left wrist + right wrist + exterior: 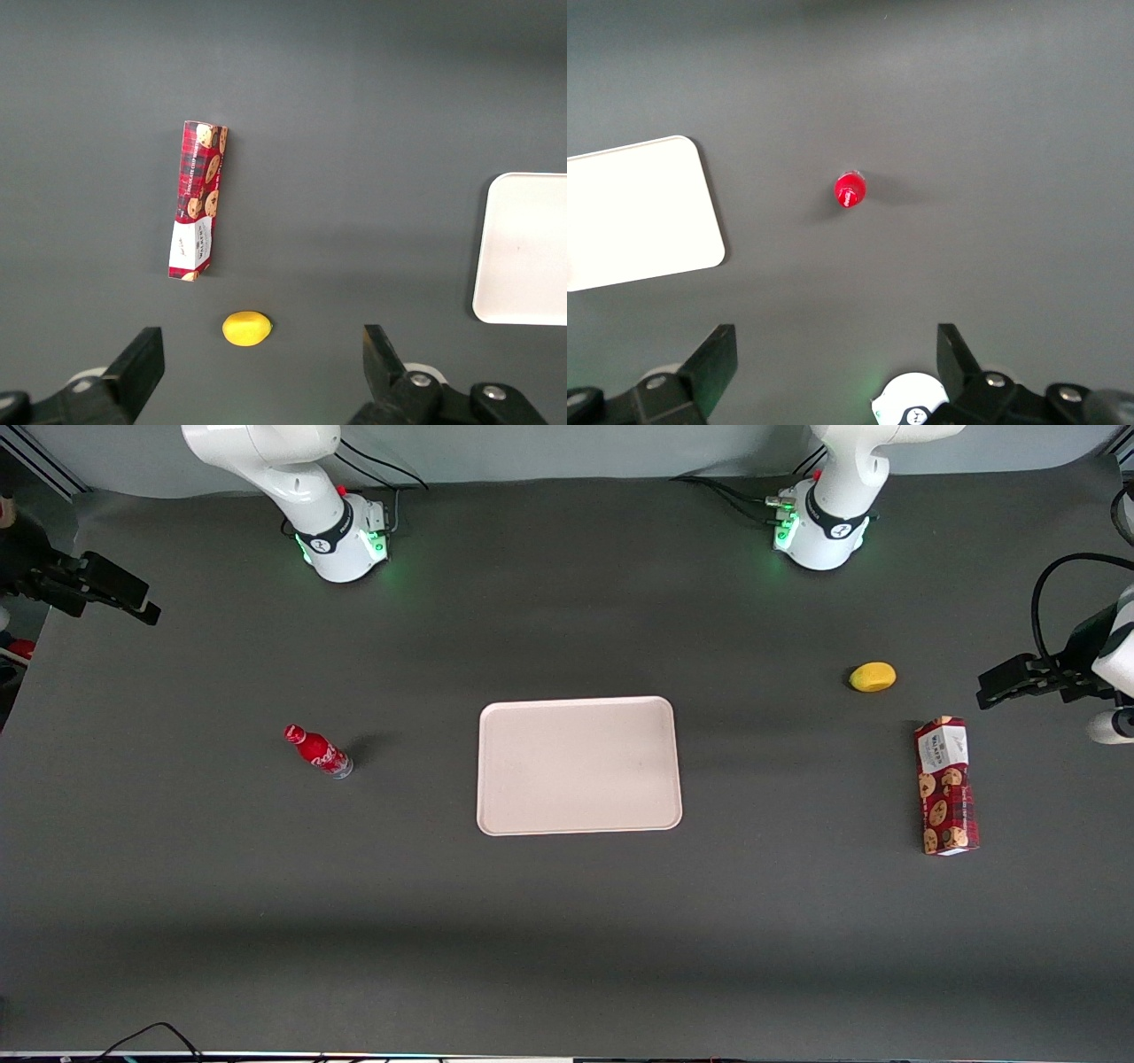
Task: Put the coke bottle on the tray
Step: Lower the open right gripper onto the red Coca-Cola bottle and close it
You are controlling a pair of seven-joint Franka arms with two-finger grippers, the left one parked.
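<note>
The coke bottle is small and red with a red cap. It stands upright on the dark table, beside the tray toward the working arm's end. The right wrist view shows the bottle from above, with the pale tray beside it. The tray has nothing on it. My right gripper is open and empty, held high above the table and well apart from the bottle. In the front view the gripper hangs at the working arm's end of the table.
A red cookie box and a yellow lemon-like fruit lie toward the parked arm's end; both also show in the left wrist view, box and fruit. The working arm's white base stands farther from the camera than the bottle.
</note>
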